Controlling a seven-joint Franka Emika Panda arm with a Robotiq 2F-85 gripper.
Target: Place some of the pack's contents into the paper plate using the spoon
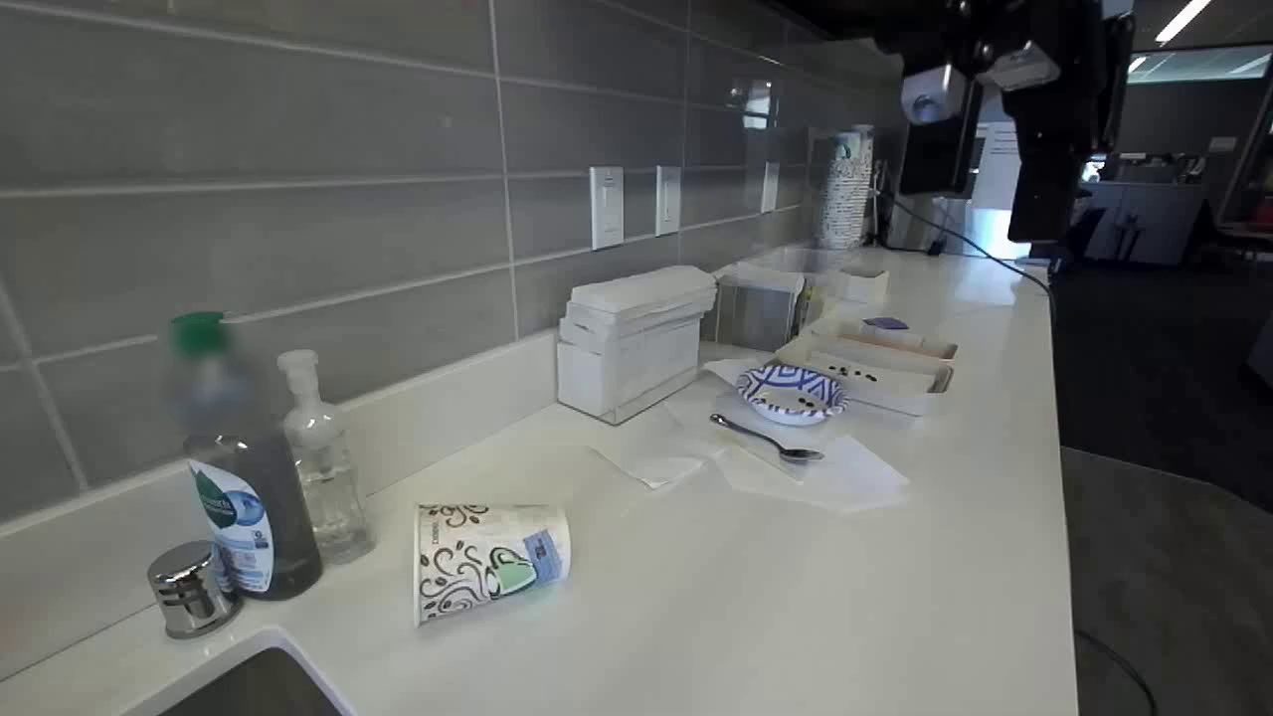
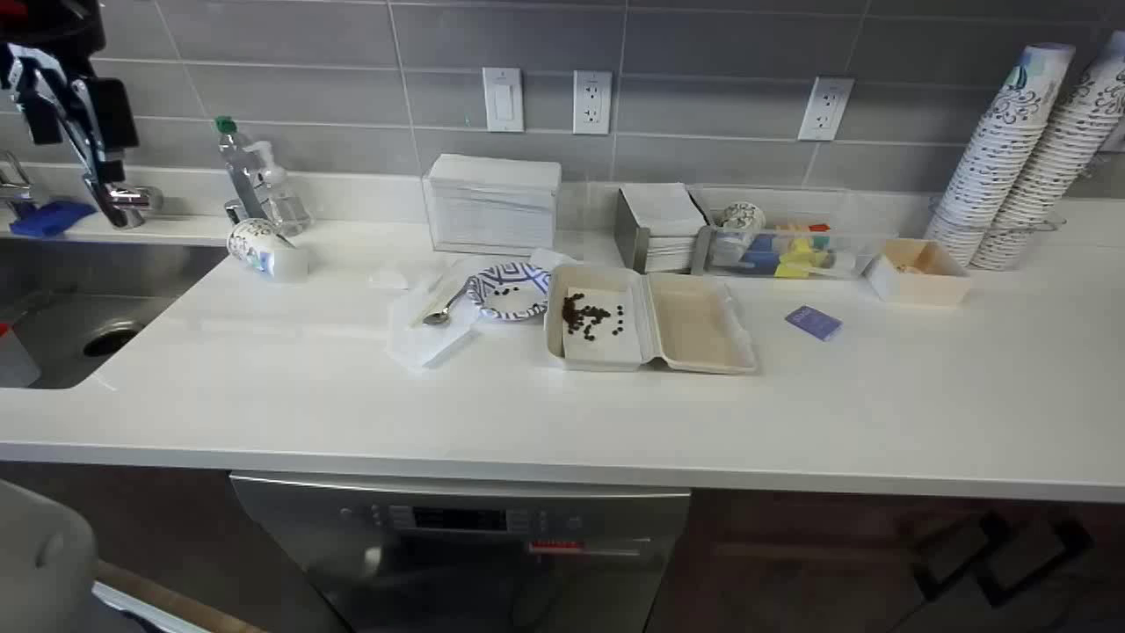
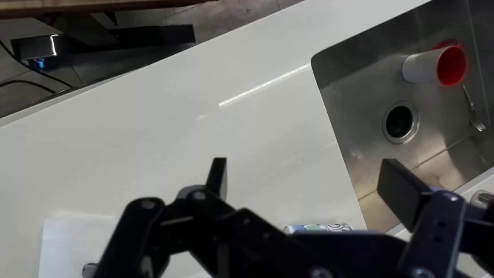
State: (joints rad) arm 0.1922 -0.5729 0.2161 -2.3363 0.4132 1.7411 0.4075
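in an exterior view, the paper plate (image 1: 786,380) lies on the counter (image 1: 746,617), and the spoon (image 1: 789,452) rests just beside it on white paper sheets (image 1: 857,482). the gripper (image 1: 985,202) hangs high, well apart from both. the patterned cup (image 1: 492,559) lies on its side, near the bottle with green cap (image 1: 257,502), whose upper part is blurred.

in an exterior view, the pack (image 2: 700,323) stands open in 2 halves, just beside the plate; whether they touch, i cannot tell. many dark pieces (image 2: 572,313) lie on the white liner (image 2: 608,350) in the half nearer to the plate, and a few are in the plate. the handle of the spoon reaches toward the rim of the plate, and its bowl lies farther from it.

in the wrist view, the jaws are spread widely, and between the 2 fingers (image 3: 399,189) the white counter and a part of the sink (image 3: 359,81) are seen. in the sink there are a white cup with red inside (image 3: 429,68) and a fork (image 3: 478,125)
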